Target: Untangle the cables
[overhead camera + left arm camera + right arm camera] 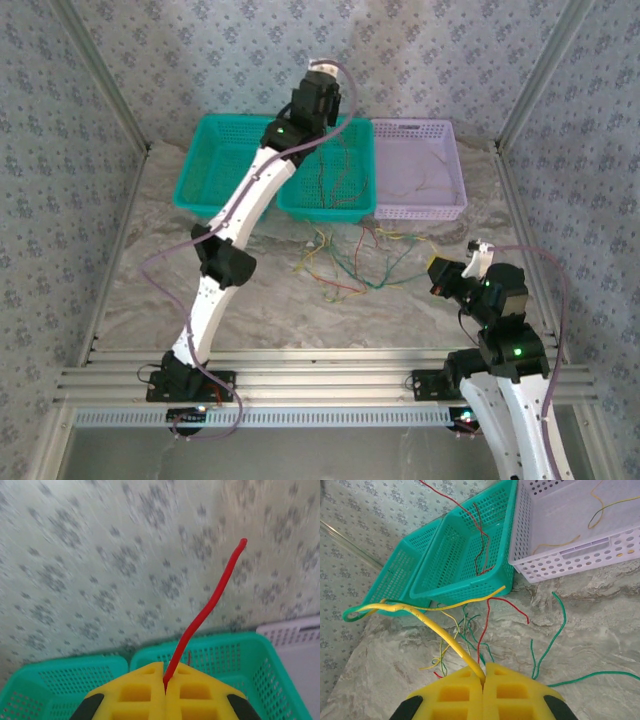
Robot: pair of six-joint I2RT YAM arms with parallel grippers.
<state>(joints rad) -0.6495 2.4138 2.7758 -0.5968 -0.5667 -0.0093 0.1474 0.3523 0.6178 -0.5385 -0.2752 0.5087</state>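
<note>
Jaws of the left gripper (164, 682) pinched a red cable (210, 605), arm stretched high toward 12 o'clock over the teal baskets (205, 165). Right gripper (484, 672) pinched a yellow cable (440, 630), arm folded at 4 o'clock. Other cables (345, 268) lay tangled mid-table.

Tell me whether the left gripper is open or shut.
Shut: in the left wrist view, the left gripper has its yellow jaws pressed together on a red cable.

White-shelled left arm (240, 205) and right arm (520, 425), black at the joints, carried green lights (517, 350) and lilac cables (160, 258) from bases at six o'clock; fingers (135, 692) were yellow, grid-moulded.
</note>
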